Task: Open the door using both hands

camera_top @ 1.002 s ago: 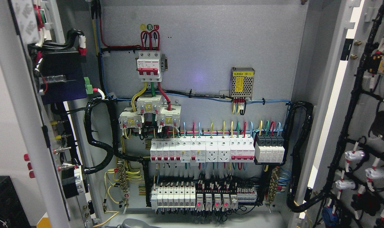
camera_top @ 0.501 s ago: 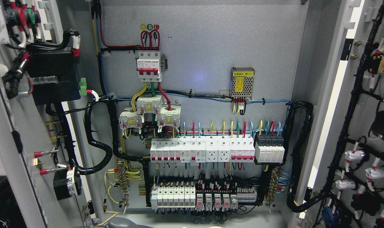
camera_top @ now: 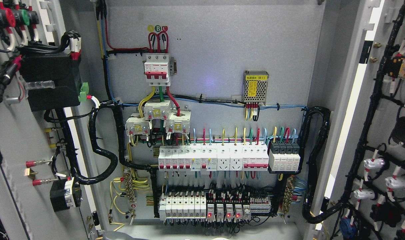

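Standing wide, the left door and right door are flanking the electrical cabinet, baring their inner wiring and the back panel with its breakers, which suggests the opening is nearly done. Neither hand is showing clearly; a grey shape at the bottom edge is too cropped to identify, so finger state cannot be told.
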Motion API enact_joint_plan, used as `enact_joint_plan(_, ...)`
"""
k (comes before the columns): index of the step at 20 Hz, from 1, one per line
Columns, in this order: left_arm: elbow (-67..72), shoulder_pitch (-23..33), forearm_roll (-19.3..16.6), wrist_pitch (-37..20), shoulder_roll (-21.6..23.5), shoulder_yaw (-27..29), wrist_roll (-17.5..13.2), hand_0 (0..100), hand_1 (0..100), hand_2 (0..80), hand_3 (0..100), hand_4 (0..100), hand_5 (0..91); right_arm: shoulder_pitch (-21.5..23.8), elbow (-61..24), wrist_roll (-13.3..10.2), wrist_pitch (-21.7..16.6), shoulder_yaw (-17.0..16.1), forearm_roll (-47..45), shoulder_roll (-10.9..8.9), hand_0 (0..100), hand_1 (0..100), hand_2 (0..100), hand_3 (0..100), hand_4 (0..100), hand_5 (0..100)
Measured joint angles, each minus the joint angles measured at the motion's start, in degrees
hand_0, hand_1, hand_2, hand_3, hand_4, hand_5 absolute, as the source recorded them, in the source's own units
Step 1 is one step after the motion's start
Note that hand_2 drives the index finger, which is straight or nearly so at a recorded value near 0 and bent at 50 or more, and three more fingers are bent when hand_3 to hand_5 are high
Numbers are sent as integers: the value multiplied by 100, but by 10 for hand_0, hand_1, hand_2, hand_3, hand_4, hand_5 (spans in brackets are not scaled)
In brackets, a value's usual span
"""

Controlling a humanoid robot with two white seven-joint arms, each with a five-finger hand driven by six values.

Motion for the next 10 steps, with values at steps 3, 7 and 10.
enact_joint_plan(3, -617, 325, 103, -2, 65, -316, -6, 0, 0, 0, 0, 0, 0, -28, 22, -2, -1, 47, 2, 11, 0, 0, 0, 0, 0, 0)
enact_joint_plan(7, -1709, 885, 441, -6, 213, -795, -26, 0, 0, 0, 0, 0, 0, -51, 42, -14, -3, 7, -2, 3, 0, 0, 0, 0, 0, 0)
enact_joint_plan(10, -2619, 1317, 594, -18, 388, -1112, -23, 0, 0, 0, 0, 0, 0, -22, 43, -16, -10, -132, -14, -34, 0, 0, 0, 0, 0, 0)
